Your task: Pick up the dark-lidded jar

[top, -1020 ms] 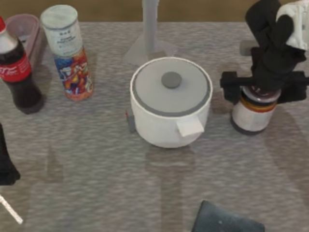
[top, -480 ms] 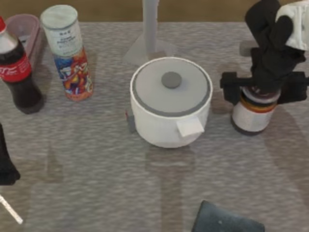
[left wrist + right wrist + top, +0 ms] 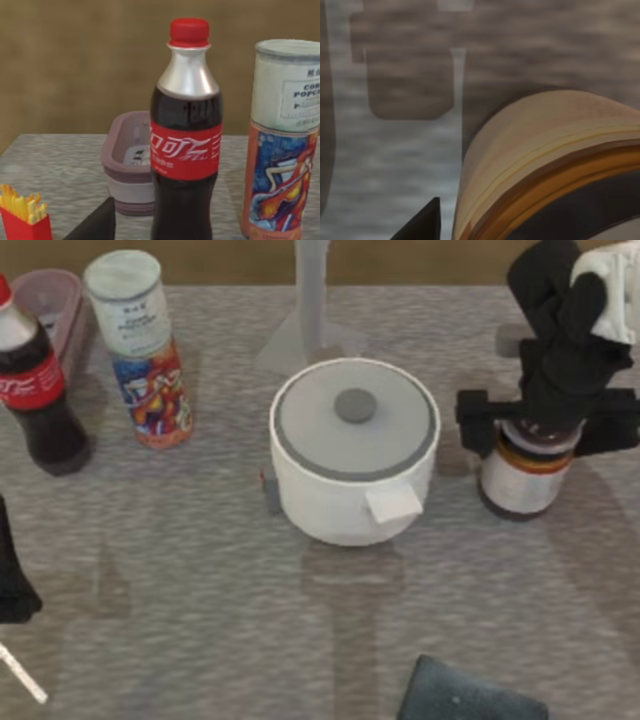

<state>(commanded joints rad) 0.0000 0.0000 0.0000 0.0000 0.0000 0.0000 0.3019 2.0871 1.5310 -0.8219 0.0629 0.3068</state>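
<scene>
The dark-lidded jar (image 3: 525, 475) stands upright at the table's right side, showing a white label and amber and dark bands. Its lid is hidden under my right arm. My right gripper (image 3: 548, 422) hangs directly over the jar, open, with its black fingers spread to either side of the jar's top. In the right wrist view the jar (image 3: 545, 165) fills the near side, and one dark fingertip (image 3: 427, 222) sits just beside it with a thin gap. My left gripper (image 3: 12, 585) is parked at the table's left edge, open and empty.
A large white pot with a grey lid (image 3: 355, 450) stands in the middle, left of the jar. At the back left are a cola bottle (image 3: 35, 380), a colourful white-lidded canister (image 3: 140, 350) and a mauve tub (image 3: 55, 305). A dark object (image 3: 470, 695) lies at the front.
My right arm has shifted very slightly over the jar. The jar and everything else have stayed where they were.
</scene>
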